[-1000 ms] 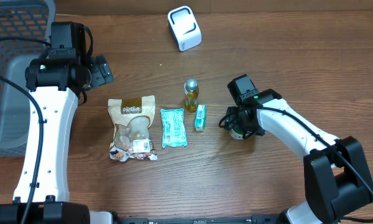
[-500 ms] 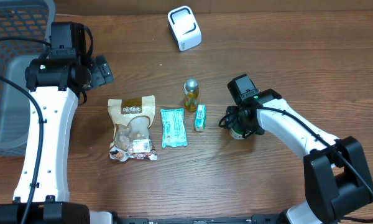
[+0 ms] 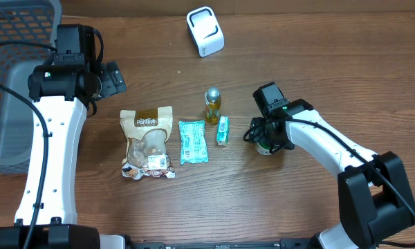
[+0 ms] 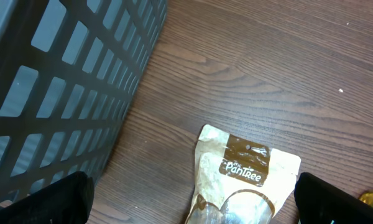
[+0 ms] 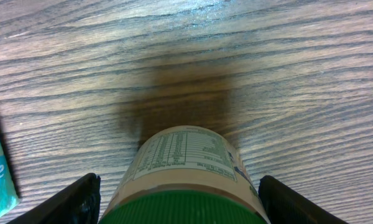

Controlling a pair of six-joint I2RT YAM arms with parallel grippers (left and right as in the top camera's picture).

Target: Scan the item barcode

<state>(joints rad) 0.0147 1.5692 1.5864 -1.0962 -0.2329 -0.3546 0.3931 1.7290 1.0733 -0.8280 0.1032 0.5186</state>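
Observation:
A jar with a green lid and a pale printed label (image 5: 183, 168) stands upright on the wooden table. My right gripper (image 5: 180, 205) is open, with one black finger on each side of the jar's lid; the right wrist view does not show whether the fingers touch it. From overhead the jar (image 3: 263, 147) is mostly hidden under the right gripper (image 3: 265, 140). The white barcode scanner (image 3: 205, 31) sits at the far edge of the table. My left gripper (image 4: 189, 202) is wide open and empty, hovering over the top edge of a snack pouch (image 4: 248, 174).
A grey slatted basket (image 3: 14, 83) fills the left side, close to the left arm. In a row left of the jar lie the snack pouch (image 3: 147, 142), a teal packet (image 3: 193, 142), a small teal box (image 3: 223, 130) and a yellow bottle (image 3: 212, 105).

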